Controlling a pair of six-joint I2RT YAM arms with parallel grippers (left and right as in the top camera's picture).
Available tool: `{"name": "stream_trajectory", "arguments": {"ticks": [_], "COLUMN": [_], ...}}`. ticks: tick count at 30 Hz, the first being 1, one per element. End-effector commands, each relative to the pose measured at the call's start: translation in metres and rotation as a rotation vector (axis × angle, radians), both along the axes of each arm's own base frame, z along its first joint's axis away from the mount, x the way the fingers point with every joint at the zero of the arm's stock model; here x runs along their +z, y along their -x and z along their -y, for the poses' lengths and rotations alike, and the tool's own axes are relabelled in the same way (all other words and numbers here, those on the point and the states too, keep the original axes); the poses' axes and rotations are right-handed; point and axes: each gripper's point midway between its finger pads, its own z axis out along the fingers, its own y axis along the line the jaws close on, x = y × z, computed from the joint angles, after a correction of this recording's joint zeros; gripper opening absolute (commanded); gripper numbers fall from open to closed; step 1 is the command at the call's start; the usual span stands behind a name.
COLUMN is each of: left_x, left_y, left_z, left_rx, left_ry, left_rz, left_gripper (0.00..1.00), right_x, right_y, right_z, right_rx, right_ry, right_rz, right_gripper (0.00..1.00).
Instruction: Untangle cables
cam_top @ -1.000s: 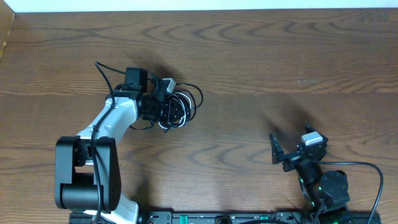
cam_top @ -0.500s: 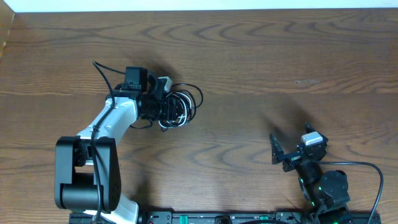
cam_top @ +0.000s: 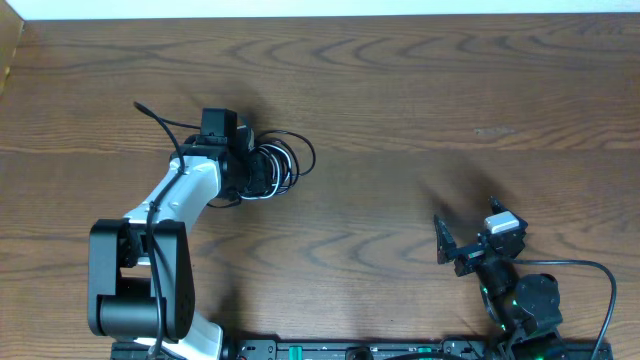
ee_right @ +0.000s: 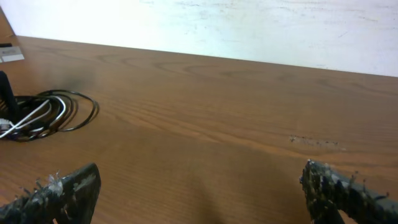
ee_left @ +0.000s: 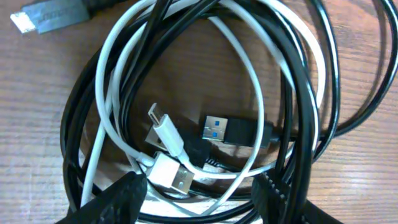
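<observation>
The black cable [ee_left: 311, 124] and the white cable [ee_left: 249, 74] lay coiled through each other in one bundle on the worktop [cam_top: 450, 80], left of centre, with most of their plugs inside the coil. I judged the untangling hardly begun, with all the separating left to do. The left tool [ee_left: 199, 199] stood at the bundle's left side, jaws partly apart astride a few strands, though I could not tell whether it pinched any. The right tool [ee_right: 199, 193] waited released and empty, well apart at the near right. Compared with a second before, the bundle had shifted slightly left with the left tool and drawn tighter.
</observation>
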Motion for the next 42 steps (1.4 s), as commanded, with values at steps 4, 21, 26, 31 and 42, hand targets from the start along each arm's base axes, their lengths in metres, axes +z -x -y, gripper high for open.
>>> {"name": "stream_trajectory", "arguments": {"ticks": [4, 21, 26, 31, 42], "left_x": [-0.011, -0.024, -0.024, -0.023, -0.023], "left_y": [0.009, 0.019, 0.018, 0.017, 0.014], "left_z": [-0.009, -0.009, -0.009, -0.009, -0.009], "left_rx": [0.032, 0.047, 0.047, 0.047, 0.047], "left_ry": [-0.034, -0.031, -0.031, -0.03, -0.029], "left_rz": [-0.037, -0.06, -0.054, -0.05, -0.038], "left_gripper": [0.55, 0.55, 0.55, 0.55, 0.55], "right_x": [-0.002, -0.002, -0.002, -0.002, -0.002], "right_y": [0.0, 0.0, 0.0, 0.0, 0.0], "right_z": [0.0, 0.0, 0.0, 0.0, 0.0], "right_rx": [0.002, 0.002, 0.002, 0.002, 0.002], "right_ry": [0.016, 0.016, 0.016, 0.016, 0.016], "right_rz": [0.0, 0.0, 0.0, 0.0, 0.0], "right_gripper": [0.99, 0.99, 0.99, 0.99, 0.99]}}
